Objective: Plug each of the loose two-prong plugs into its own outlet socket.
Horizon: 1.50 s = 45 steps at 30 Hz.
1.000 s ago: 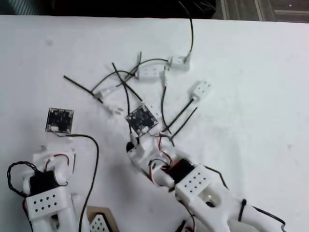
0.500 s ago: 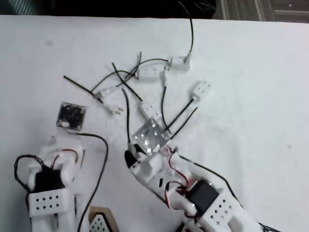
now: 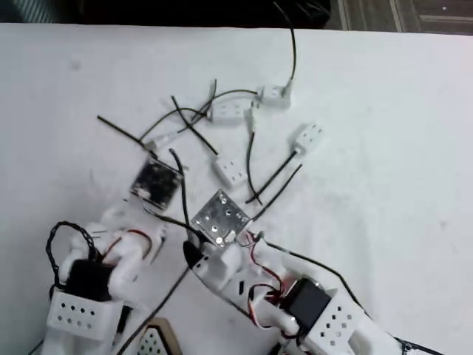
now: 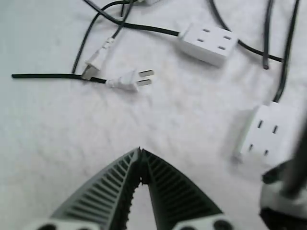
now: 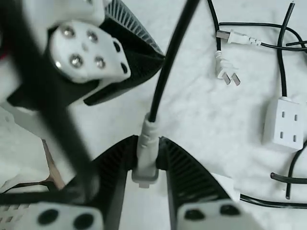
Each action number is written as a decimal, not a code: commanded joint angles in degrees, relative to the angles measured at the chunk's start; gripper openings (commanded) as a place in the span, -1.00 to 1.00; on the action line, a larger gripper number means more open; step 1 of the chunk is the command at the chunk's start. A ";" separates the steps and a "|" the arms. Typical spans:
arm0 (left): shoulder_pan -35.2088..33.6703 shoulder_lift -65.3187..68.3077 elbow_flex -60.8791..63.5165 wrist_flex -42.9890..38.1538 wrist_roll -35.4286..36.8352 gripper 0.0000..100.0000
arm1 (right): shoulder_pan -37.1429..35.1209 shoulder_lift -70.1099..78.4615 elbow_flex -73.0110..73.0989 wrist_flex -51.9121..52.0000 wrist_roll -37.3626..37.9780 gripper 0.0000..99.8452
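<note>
- Left wrist view: my left gripper [image 4: 140,158], jaws together and empty, hangs near the loose plug [image 4: 129,80] on the bench [image 4: 43,134]; I'd part them before descending.
- Right wrist view: my right gripper [image 5: 147,143] has its jaws clamped on the held plug [image 5: 144,163]; I'd square its prongs to the outlet socket [image 5: 283,122].

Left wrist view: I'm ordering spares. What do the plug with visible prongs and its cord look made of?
Plug: white moulded plastic body, likely, smooth; its two prongs glint like bare metal. Cord: black, matte, probably a rubber or vinyl sheath.
</note>
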 commanded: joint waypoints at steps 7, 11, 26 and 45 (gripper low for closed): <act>11.38 -0.75 -2.90 0.79 0.62 -0.95 | -2.86 0.22 -1.23 -1.19 0.44 -0.97; 12.09 -0.75 -3.43 -0.44 0.62 -0.95 | -3.30 0.22 -1.23 -1.19 0.35 -0.97; 11.65 -0.84 -3.78 -0.97 0.62 -0.95 | -3.21 -0.22 -1.32 -0.75 -0.18 -0.96; -29.93 -0.75 -7.56 2.73 5.80 -0.95 | 10.24 0.22 15.03 -13.14 -3.25 -0.97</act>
